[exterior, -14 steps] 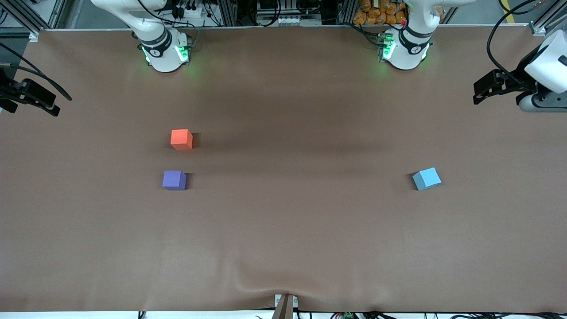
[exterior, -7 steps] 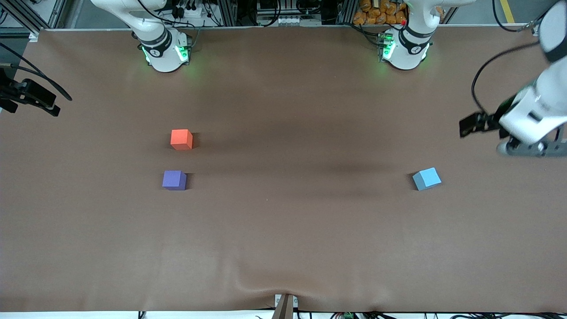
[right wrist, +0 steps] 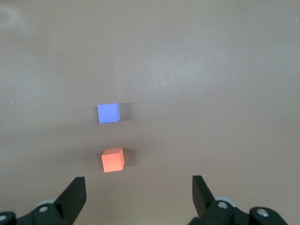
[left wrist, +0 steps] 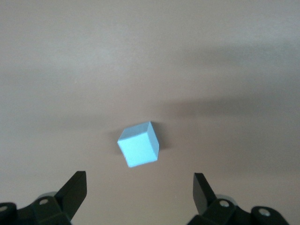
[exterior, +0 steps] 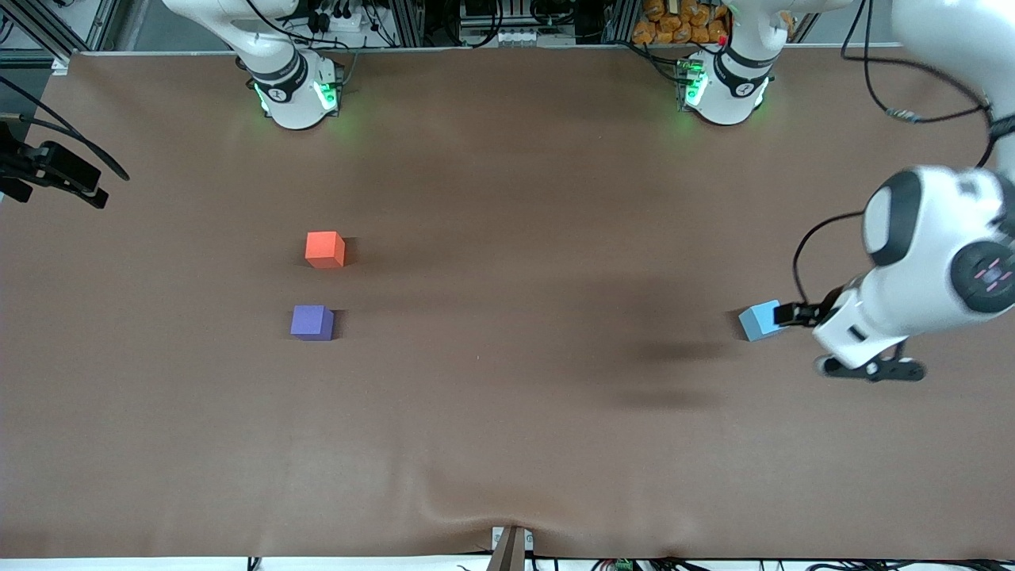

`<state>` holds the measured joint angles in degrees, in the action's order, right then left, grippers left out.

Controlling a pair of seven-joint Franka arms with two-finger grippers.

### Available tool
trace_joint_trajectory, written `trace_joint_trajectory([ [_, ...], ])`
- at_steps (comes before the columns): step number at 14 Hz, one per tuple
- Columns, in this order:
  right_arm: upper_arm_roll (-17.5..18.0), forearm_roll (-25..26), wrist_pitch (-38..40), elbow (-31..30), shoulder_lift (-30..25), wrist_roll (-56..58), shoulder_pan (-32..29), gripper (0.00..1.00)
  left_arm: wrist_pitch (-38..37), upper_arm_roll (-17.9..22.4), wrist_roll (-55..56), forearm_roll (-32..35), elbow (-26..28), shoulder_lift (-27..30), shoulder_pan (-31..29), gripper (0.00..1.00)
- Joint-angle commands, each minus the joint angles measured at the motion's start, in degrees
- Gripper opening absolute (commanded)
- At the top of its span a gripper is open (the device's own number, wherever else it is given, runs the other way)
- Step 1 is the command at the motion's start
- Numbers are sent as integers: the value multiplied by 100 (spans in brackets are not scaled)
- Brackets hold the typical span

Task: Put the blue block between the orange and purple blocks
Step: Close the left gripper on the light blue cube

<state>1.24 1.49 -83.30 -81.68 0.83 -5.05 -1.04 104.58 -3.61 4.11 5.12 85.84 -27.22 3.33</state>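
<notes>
With my left gripper (left wrist: 139, 187) hanging over the blue block (exterior: 763, 320), its fingers (left wrist: 74, 190) spread wide and holding nothing, I seem to be lining up to grasp this cube, which sits on the brown surface (exterior: 507, 412) toward my left arm's end, well apart from the other two. My right gripper (right wrist: 138, 187) waits in the air with fingers open and empty, looking down on the orange block (exterior: 324, 249) and the purple block (exterior: 312, 322). These two rest near each other with a bare gap between them, the purple one nearer the front camera, and I judge that gap is where the blue cube belongs.
</notes>
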Motion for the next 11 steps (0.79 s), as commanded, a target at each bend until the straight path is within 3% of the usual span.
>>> trace_joint_trajectory([
  [1, -9, -35, 42, 73, 31, 57, 17, 100, 430, 9, 72, 59, -103, -493, 37, 100],
  [5, -9, -35, 42, 73, 31, 57, 17, 100, 518, -17, 90, 7, 212, -705, -305, 100],
  [11, -9, -35, 42, 73, 31, 57, 17, 100, 1256, -35, 413, -266, 1618, -82, -376, 100],
])
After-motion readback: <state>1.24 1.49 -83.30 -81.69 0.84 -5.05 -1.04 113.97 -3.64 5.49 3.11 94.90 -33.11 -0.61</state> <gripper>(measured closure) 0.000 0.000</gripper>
